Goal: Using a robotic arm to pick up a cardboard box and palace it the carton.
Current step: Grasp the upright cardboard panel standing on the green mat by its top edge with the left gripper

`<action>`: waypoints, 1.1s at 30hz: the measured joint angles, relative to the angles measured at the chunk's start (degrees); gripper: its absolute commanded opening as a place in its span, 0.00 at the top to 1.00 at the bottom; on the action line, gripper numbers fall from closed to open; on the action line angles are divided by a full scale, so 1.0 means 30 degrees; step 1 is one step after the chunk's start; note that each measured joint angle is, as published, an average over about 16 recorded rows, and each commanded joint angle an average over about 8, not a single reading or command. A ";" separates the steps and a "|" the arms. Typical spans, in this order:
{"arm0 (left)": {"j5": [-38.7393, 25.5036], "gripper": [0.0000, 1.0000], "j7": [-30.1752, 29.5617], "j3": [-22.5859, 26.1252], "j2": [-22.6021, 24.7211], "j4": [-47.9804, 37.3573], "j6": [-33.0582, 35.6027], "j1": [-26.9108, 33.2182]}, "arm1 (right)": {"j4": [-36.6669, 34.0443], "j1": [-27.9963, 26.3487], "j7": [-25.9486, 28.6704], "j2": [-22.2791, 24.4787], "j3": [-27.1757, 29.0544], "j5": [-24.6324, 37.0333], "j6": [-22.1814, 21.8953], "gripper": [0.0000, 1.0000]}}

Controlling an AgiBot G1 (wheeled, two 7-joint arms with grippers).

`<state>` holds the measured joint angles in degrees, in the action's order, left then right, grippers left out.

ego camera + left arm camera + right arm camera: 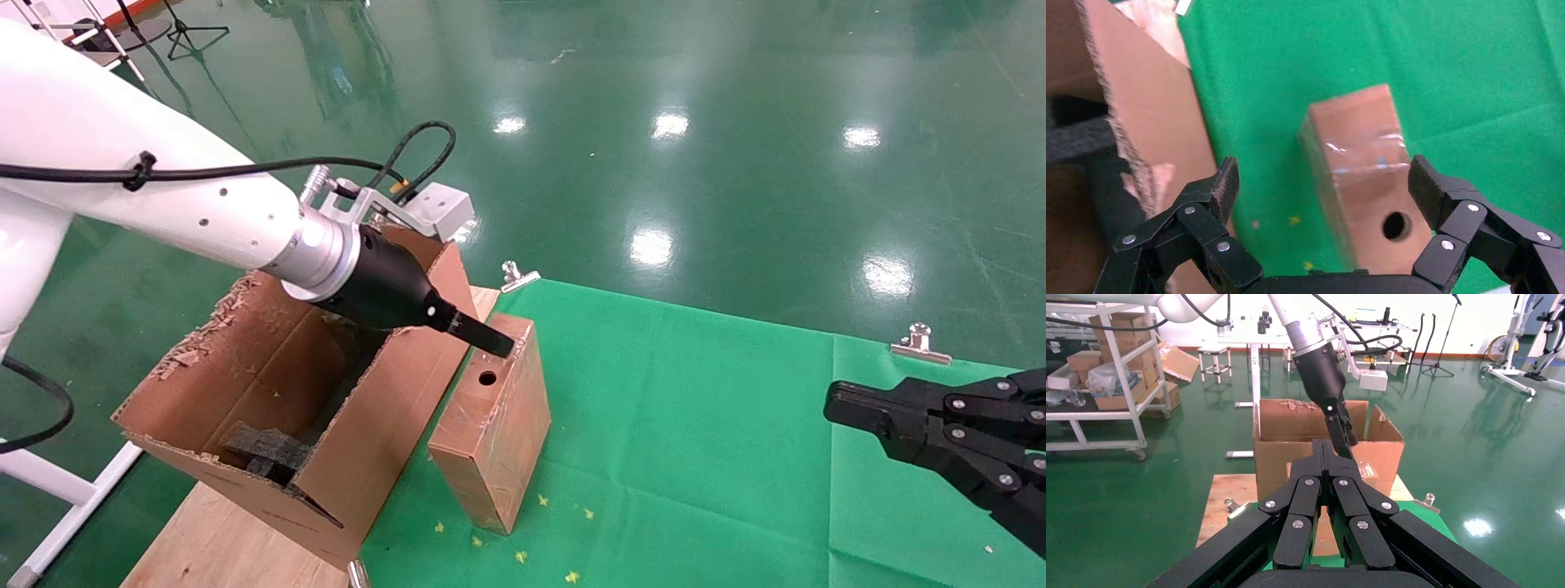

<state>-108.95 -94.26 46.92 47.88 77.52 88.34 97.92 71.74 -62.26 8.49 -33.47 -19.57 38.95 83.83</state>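
The cardboard box (pixel 498 429) stands on edge on the green cloth beside the carton (pixel 245 371), its narrow top face with a round hole (pixel 487 378) facing up. The robotic arm's left gripper (pixel 495 341) hovers at the box's far top end. In the left wrist view this gripper (pixel 1324 187) is open, its fingers either side of the box (pixel 1358 153), which sits closer to one pad (pixel 1424 187); I see no grip. The carton (pixel 1150 104) holds black foam (pixel 270 451). The right gripper (pixel 846 406) is shut and empty at the right.
A green cloth (pixel 719 441) covers the table, held by metal clips (pixel 516 276) (pixel 920 341). The carton stands on a bare wooden board (pixel 221 539) at the table's left end. The shiny green floor lies beyond. The right wrist view shows the carton (pixel 1284 429), the box (pixel 1379 465) and shelves behind.
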 measured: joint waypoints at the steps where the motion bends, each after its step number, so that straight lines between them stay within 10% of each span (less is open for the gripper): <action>1: 0.0094 0.00 -0.0127 0.0086 0.0018 -0.0001 0.0000 0.0011 | 0.0000 0.0000 0.0000 0.0000 0.0000 0.0000 0.0000 1.00; 20: 0.1371 0.00 -0.0182 0.2024 0.0331 0.0066 -0.0115 0.0133 | -0.0001 0.0000 -0.0001 0.0001 -0.0002 -0.0003 -0.0002 1.00; 25: 0.1509 0.01 0.0168 0.2387 0.0432 0.0090 -0.0165 0.0216 | -0.0003 0.0002 -0.0002 0.0002 -0.0002 -0.0004 -0.0004 0.41; 28: 0.1538 0.25 0.0344 0.2509 0.0475 0.0102 -0.0185 0.0266 | -0.0004 0.0003 -0.0002 0.0003 -0.0002 -0.0005 -0.0005 0.04; 33: 0.1531 0.86 0.0476 0.2588 0.0508 0.0112 -0.0199 0.0309 | -0.0005 0.0005 -0.0003 0.0003 -0.0001 -0.0007 -0.0007 0.00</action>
<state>-104.35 -92.83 54.68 49.41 77.85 87.74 98.84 71.73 -62.24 8.49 -33.46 -19.57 38.93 83.81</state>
